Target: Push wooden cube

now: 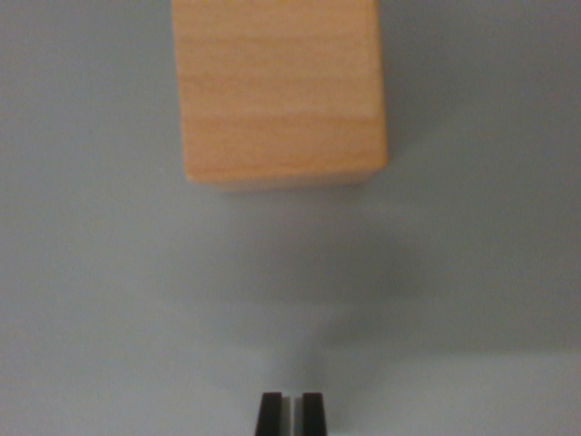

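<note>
A light wooden cube [281, 91] with horizontal grain fills the top centre of the wrist view, its upper part cut off by the frame edge. It rests on a plain grey surface [109, 300]. My gripper [291, 413] shows at the bottom centre as two black fingertips [270, 414] standing almost together, with only a thin sliver of gap and nothing held. A stretch of bare grey surface separates the fingertips from the cube's near face, so they do not touch.
A soft shadow lies on the grey surface below and to the right of the cube. Nothing else is in view.
</note>
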Available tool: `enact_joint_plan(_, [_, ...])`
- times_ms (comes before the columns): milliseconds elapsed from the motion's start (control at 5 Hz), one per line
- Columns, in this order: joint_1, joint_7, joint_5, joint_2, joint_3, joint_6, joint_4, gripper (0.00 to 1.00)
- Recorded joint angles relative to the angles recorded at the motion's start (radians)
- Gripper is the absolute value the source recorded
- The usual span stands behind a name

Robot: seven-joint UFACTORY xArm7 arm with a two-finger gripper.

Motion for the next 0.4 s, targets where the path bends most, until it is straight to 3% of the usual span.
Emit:
enact_joint_plan(200, [0.0000,0.000,0.0000,0.000,0.000,0.000,0.000,1.00])
enact_joint_plan(400, [0.0007,0.002,0.0007,0.015,0.001,0.008,0.024,1.00])
